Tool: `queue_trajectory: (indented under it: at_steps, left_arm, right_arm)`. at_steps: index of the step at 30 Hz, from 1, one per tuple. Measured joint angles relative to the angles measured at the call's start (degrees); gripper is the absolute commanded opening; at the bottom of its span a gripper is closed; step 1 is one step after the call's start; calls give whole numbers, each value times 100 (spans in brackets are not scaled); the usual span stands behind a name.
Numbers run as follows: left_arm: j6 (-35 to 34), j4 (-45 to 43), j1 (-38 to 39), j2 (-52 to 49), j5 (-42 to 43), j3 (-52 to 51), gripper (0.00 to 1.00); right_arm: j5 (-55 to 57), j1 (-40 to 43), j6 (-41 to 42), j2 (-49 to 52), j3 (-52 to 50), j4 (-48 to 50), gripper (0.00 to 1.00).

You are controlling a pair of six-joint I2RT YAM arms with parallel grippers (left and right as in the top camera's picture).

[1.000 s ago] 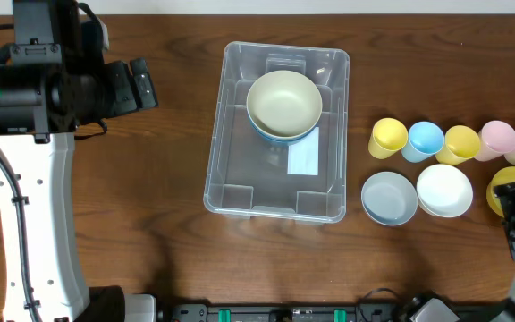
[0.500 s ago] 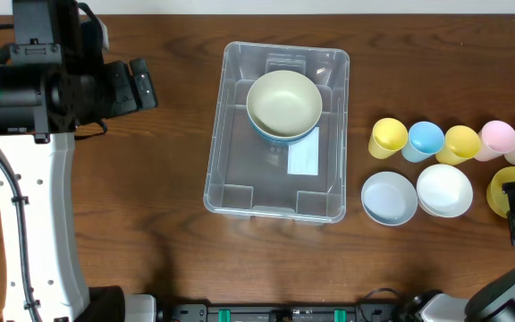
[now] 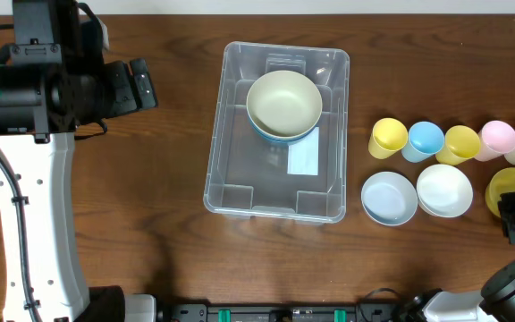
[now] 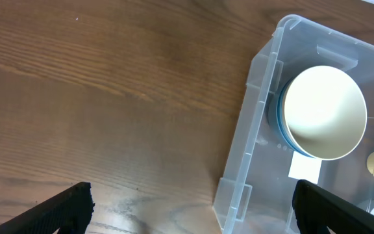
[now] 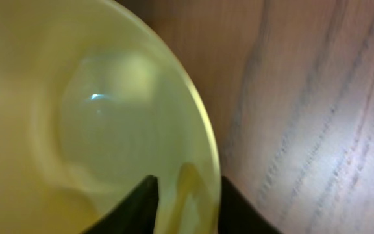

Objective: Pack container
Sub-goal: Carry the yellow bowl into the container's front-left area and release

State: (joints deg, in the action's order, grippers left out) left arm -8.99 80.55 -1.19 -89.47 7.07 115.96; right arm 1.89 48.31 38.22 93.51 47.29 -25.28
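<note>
The left arm's white column stands at the left edge of the desk (image 3: 168,224), its black head bent inward. The left tool (image 3: 141,82) is spread wide and holds nothing. A broad stretch of bare wood lies between it and the container (image 3: 224,170), which sits mid-desk. A cream bowl (image 3: 283,103) nested in a blue bowl (image 3: 275,137) fills the container's far end; the near half is open. The white label (image 3: 303,157) on its base is too small to read. To the right, five cups (image 3: 426,139) line up behind a grey bowl (image 3: 389,197) and a white bowl (image 3: 444,190). At the right edge, the right tool (image 5: 187,195) has its fingers on either side of the yellow bowl's (image 5: 76,117) rim. Whether they pinch it cannot be told.
</note>
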Motion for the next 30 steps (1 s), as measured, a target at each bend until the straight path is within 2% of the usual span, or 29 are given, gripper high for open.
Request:
queue_trajectory:
  at_steps: [2, 3, 10, 18, 22, 26, 30]
  left_arm:
    - [0, 0, 0, 0, 0, 0, 98]
    - [0, 0, 0, 0, 0, 0, 98]
    - [0, 0, 0, 0, 0, 0, 98]
    - [0, 0, 0, 0, 0, 0, 98]
    - [0, 0, 0, 0, 0, 0, 98]
    - [0, 0, 0, 0, 0, 0, 98]
    - [0, 2, 0, 0, 0, 0, 98]
  right_arm:
    - [24, 0, 2, -4, 44, -212, 4]
    - [33, 4, 11, -15, 94, -354, 1]
    - [-151, 7, 28, -728, 251, -970, 1]
    - [-999, -184, -4, -2645, 527, -1335, 1]
    - [-1755, -1040, -181, -3432, 872, -1309, 1]
    - [-2096, -2527, -365, -3733, 1143, -1300, 2]
    - [-1921, -4229, -487, -3558, 1191, -1209, 2]
